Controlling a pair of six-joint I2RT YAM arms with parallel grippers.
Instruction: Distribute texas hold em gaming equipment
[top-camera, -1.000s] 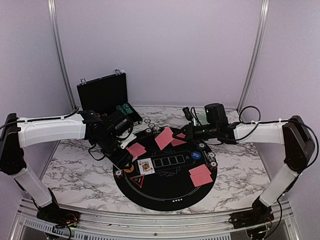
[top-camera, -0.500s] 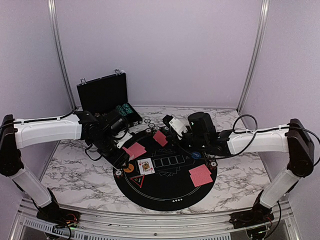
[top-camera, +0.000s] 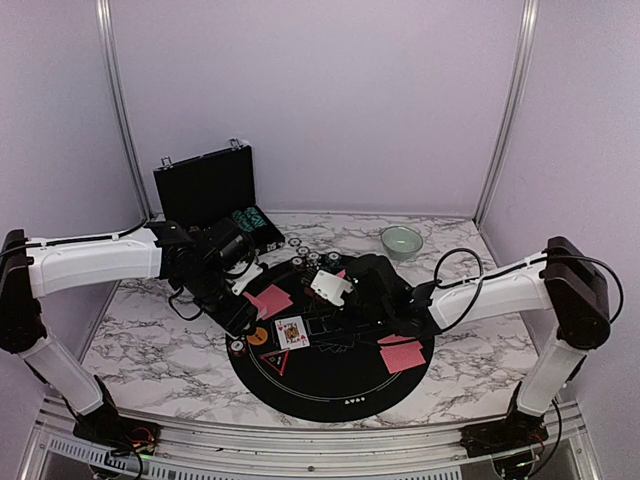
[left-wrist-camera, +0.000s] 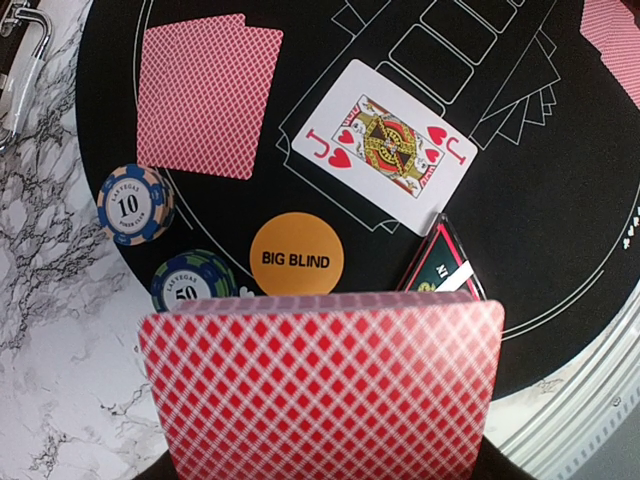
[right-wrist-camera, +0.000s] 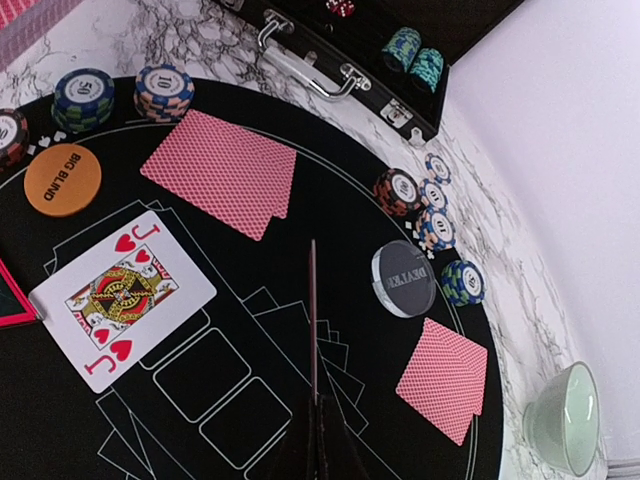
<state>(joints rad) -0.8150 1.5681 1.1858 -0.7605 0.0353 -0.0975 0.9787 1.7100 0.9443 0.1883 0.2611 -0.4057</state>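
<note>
Your right gripper (right-wrist-camera: 314, 432) is pinched together on one card (right-wrist-camera: 312, 320), edge-on at lower centre of its wrist frame. The card is thin, light, slick and bendy, so hold it by the short edge. Your left gripper (top-camera: 240, 312) clamps the deck (left-wrist-camera: 320, 390), filling its frame's bottom. Since a second ago the right gripper has swung from mid-right to centre of the top frame.

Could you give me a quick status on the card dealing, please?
Left gripper: jaws clamped on deck. Right gripper: jaws shut on one card, edge-on over mat. Jack of hearts face up; nothing blocking.
</note>
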